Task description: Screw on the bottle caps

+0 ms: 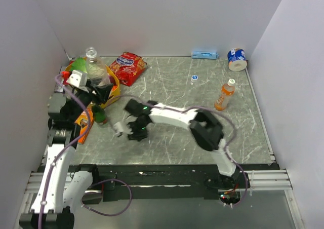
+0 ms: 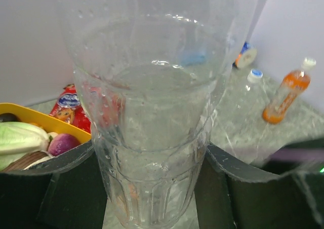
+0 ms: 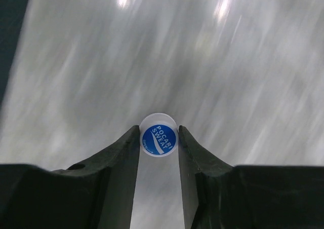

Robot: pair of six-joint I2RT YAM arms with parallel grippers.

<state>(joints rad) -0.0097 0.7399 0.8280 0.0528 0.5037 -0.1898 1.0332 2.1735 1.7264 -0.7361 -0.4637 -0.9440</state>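
My right gripper (image 3: 158, 138) pinches 1 blue cap (image 3: 159, 141) at its tip. Left gripper (image 2: 152, 181) clamped round clear bottle (image 2: 152, 112), upright in its grip. I judge cap-carrying step. Next: align over bottle mouth, lower, twist.

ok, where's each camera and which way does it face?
Top external: above and behind the bases, looking down on the grey marbled table; left arm and right arm show.
Left wrist: on the left arm, facing a colourless see-through plastic bottle clamped in the left gripper; its fingers flank it.
Right wrist: on the right arm, facing down at the blurred tabletop; the right gripper pinches a round blue-and-white plastic cap.
Shared: top external and left wrist both show the orange drink bottle.
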